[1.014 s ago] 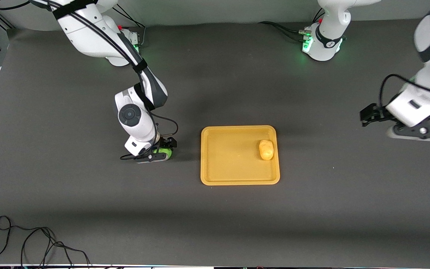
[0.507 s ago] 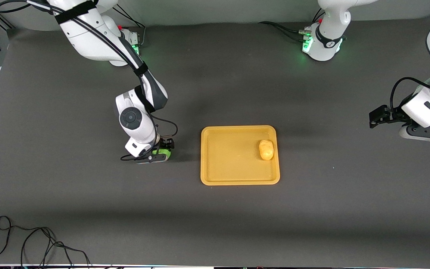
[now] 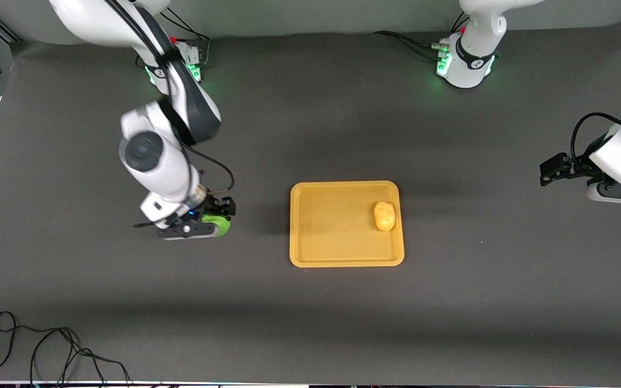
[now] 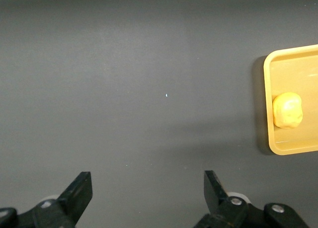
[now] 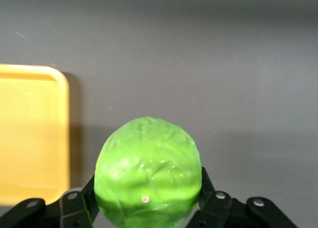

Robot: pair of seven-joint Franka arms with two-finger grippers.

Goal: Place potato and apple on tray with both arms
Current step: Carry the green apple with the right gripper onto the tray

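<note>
Our right gripper [image 3: 209,223] squeezes the green apple [image 5: 147,172] tight, up over the bare table. The tray [image 3: 337,258] lies off to its side, toward the left arm's end, with the potato [image 3: 384,215] already in it. Our left gripper [image 4: 146,198] (it just waits) hangs wide open over the table, holding nothing. The round apple could slip out if we swing fast.
</note>
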